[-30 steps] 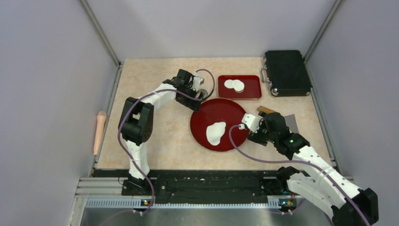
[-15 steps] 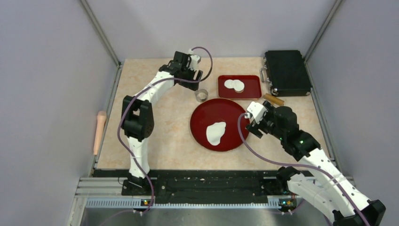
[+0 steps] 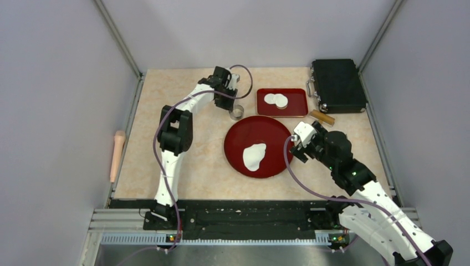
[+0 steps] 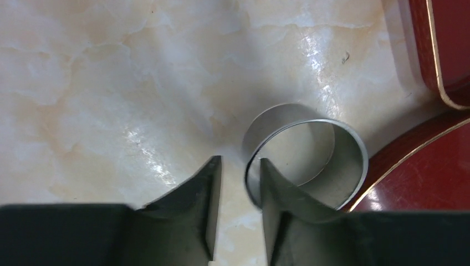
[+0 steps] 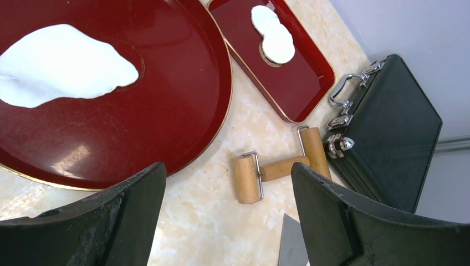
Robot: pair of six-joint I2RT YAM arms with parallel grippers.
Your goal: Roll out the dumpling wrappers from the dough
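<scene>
Showing one marbled table point(image 3: 194, 160) that carries every item listed here except the rolling pin. One black case point(image 3: 338, 86) lies at the far right corner. One round red plate point(image 3: 266, 130) sits right of the table's centre, and one rectangular red tray point(image 3: 296, 105) lies just beyond it, toward the far edge. One sheet of dough point(image 3: 254, 156), white and ragged-edged, rests on the near half of the plate. One pale rolling pin point(image 3: 117, 155) lies along the left edge, outside the rail. One double-headed wooden roller point(image 5: 277, 169) lies in front of the case's near left corner. Two dumpling wrappers point(image 3: 275, 100), overlapping, rest on the left part of the tray. One metal ring point(image 4: 310, 160) stands on the table, just beside the plate's far-left rim.

The left gripper point(image 4: 239, 166) is partly open and straddles the ring's near wall: one finger outside with a gap showing, the other at the inner side. The right gripper point(image 5: 227, 166) is spread wide and empty, hovering above the plate's right rim.
</scene>
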